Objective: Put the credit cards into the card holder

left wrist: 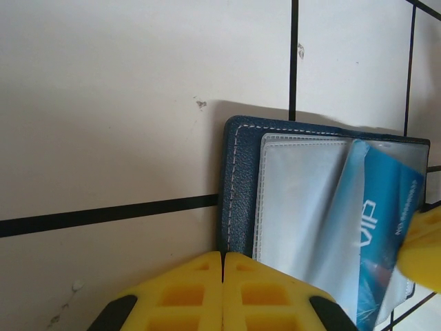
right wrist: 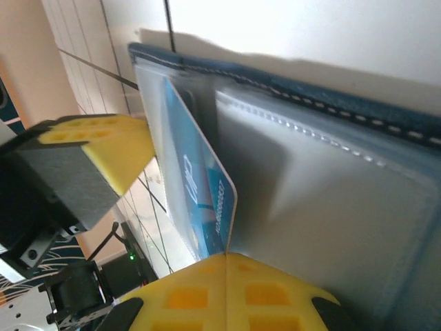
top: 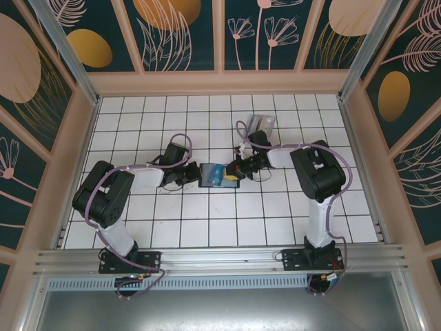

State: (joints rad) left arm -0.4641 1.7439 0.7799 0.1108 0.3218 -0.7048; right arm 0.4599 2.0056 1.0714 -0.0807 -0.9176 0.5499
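One white tiled worktop (top: pixel 207 221); at centre, open navy card holder (left wrist: pixel 240 179), flat, between both arms. Blue credit card (left wrist: pixel 386 221) tilted up from clear sleeve, corner pinched in closed right fingers (right wrist: pixel 210 286). Left fingers (left wrist: pixel 207 283) pressed together at holder's stitched edge.

Card holder (left wrist: pixel 238 186) open; blue credit card (left wrist: pixel 386 207) tilted inside.
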